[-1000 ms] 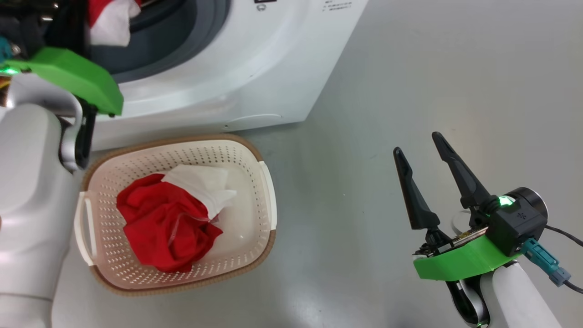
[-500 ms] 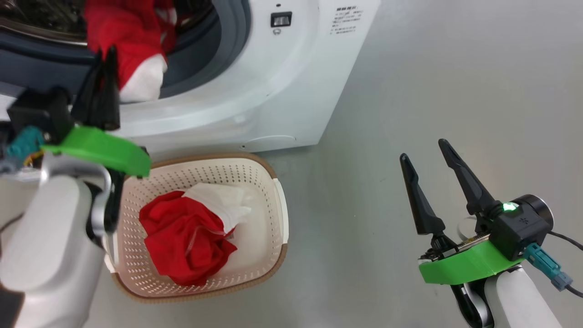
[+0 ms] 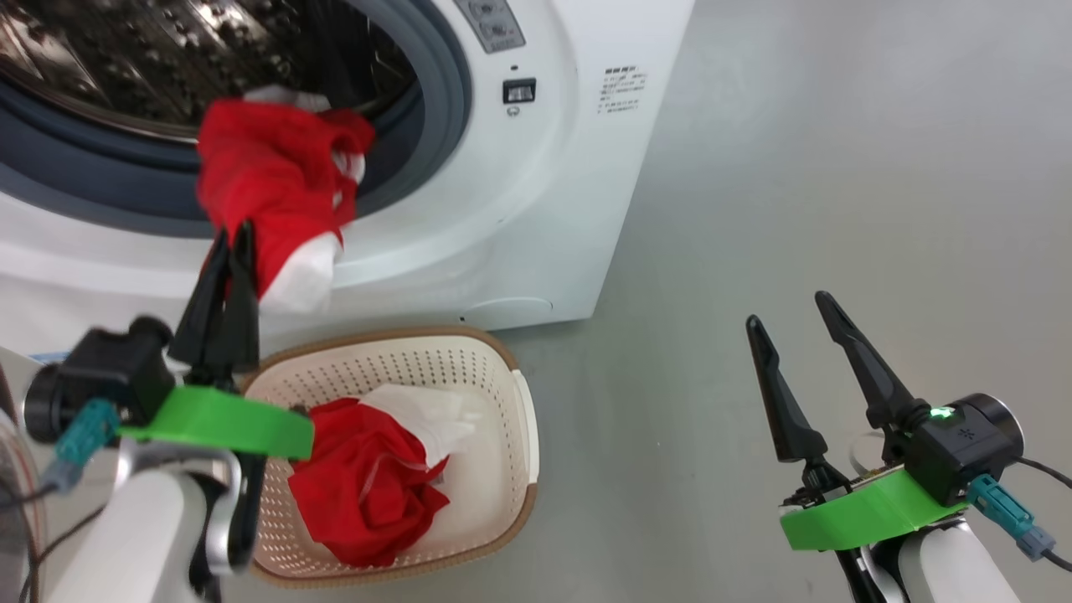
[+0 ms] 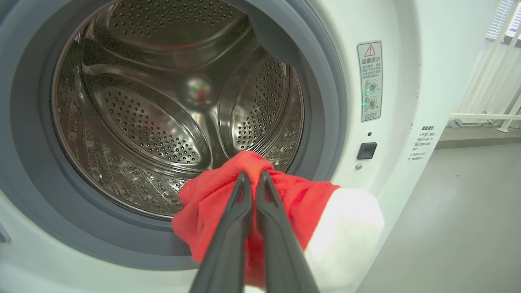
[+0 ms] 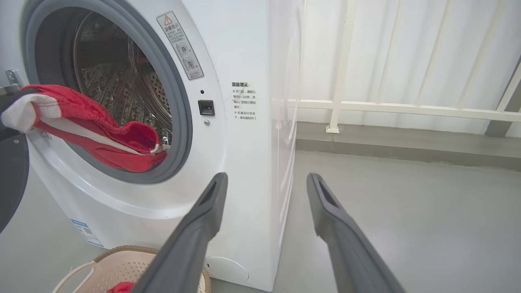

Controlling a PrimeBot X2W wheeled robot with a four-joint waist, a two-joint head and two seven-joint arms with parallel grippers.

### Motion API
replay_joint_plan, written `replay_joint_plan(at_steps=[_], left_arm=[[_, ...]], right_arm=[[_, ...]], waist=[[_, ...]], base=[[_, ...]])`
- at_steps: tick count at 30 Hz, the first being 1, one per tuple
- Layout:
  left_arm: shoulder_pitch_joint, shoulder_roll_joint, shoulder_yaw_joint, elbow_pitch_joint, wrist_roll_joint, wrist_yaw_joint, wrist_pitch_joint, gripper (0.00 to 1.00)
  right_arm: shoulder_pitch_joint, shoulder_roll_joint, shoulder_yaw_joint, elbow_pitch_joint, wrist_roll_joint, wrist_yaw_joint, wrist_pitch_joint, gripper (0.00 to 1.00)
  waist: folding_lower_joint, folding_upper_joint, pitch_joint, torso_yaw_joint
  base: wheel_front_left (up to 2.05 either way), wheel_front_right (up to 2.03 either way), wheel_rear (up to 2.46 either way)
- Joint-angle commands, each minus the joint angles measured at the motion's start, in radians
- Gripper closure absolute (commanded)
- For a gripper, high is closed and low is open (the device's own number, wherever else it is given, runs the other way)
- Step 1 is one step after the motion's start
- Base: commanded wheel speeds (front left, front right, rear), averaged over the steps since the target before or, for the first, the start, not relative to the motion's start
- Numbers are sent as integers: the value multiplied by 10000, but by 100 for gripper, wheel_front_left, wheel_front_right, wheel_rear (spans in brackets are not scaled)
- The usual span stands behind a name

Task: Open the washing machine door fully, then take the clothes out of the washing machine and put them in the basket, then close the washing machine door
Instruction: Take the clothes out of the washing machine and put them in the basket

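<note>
The washing machine [image 3: 536, 209] carries a tall grey warning label [image 4: 369, 80] beside the drum mouth, headed by a red triangle with an exclamation mark. Its Chinese lines and two small pictograms are too fine to read. Beneath it sit a small black latch socket [image 4: 366, 150] and a block of printed Chinese text [image 5: 244, 101], also illegible, and a blue-edged sticker [image 5: 83, 232] sits low on the front. The left jaws are pressed together, pinching a red garment [image 3: 268, 193] with a white cuff [image 3: 301, 285]. The cloth bunches around the dark fingers [image 4: 238, 211] and trails back over the grey rubber ring [image 3: 435, 126] toward the perforated steel drum [image 4: 163, 114]. The cream basket [image 3: 523, 419] stands on the floor just in front of the machine, below the hanging cuff in the head view, and holds a crumpled red-and-white bundle [image 3: 368, 486]. The right jaws are spread wide and hold nothing. They hang over the grey floor [image 3: 796, 209], well apart to the right of the basket. A white railing [image 5: 386, 108] runs behind the machine.
</note>
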Motion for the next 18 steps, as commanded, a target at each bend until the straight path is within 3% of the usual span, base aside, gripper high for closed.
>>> replay_joint_plan(at_steps=[1, 18], left_arm=[[181, 437, 399, -519, -23, 185, -10, 100], [2395, 665, 223, -3809, 193, 1258, 785, 100]], right_arm=[[102, -14, 139, -246, -7, 63, -63, 0], [682, -14, -2, -265, -52, 63, -63, 0]], waist=[[0, 0, -297, 48], [0, 0, -1307, 251]], base=[[0, 0, 0], [0, 0, 0]])
